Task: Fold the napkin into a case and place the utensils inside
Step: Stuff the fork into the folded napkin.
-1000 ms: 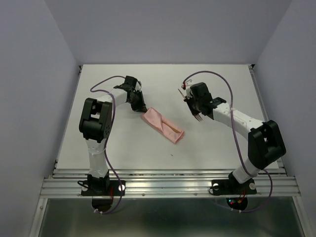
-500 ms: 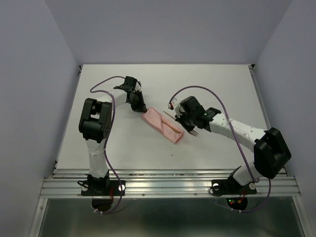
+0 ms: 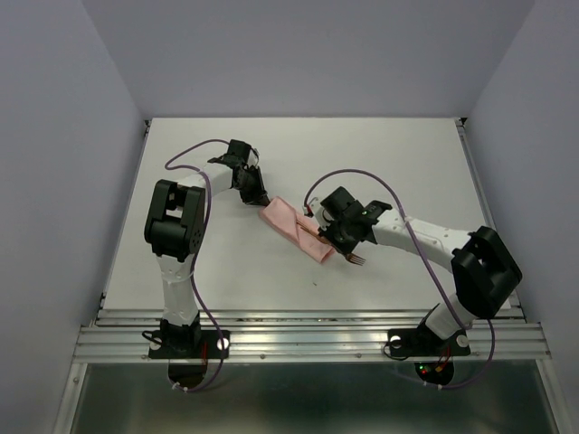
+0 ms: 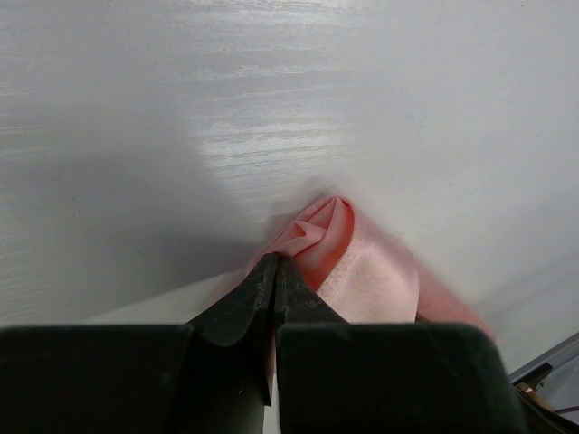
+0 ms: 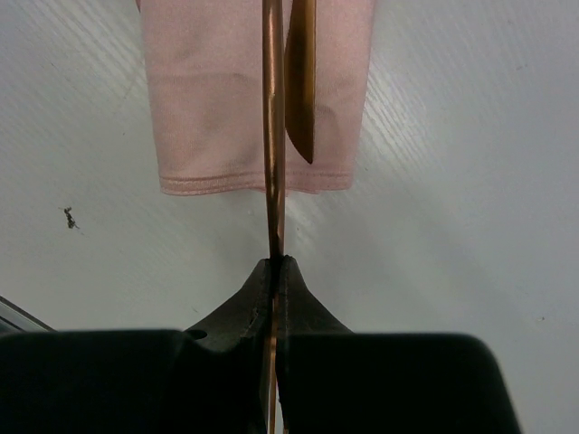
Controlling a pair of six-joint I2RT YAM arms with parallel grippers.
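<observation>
Top view: the right end effector (image 3: 330,237) has swung in since a second ago. It was well off toward 1 o'clock of the case (image 3: 288,221) and now sits at the case's 4 o'clock end. The case is a narrow pink packet lying slantwise from 10 to 4 o'clock near the middle of the bench (image 3: 389,154), and it has not shifted. The left end effector (image 3: 257,196) has also stayed put at the 10 o'clock end. Bare bench lies wide toward 12 o'clock and toward 6 o'clock, and the case is well clear of every edge. Only this view shows the forked tip of the fork (image 3: 357,259) poking out behind the right end effector toward 5 o'clock.

Left wrist view: the left end effector (image 4: 274,267) is nearly pressed together, pinching a bunched fold of the case (image 4: 362,280). Open bench (image 4: 271,90) fills everything toward 12 o'clock.

Right wrist view: the right end effector (image 5: 276,264) is pressed together on the thin handle of the fork (image 5: 273,108). The handle runs toward 12 o'clock across the hemmed short edge of the case (image 5: 199,90). Just beside it, the other utensil (image 5: 300,81), wider and pointed, lies over the cloth, clear of the jaws. A dark speck (image 5: 69,217) marks the bench (image 5: 470,181) at 9 o'clock.
</observation>
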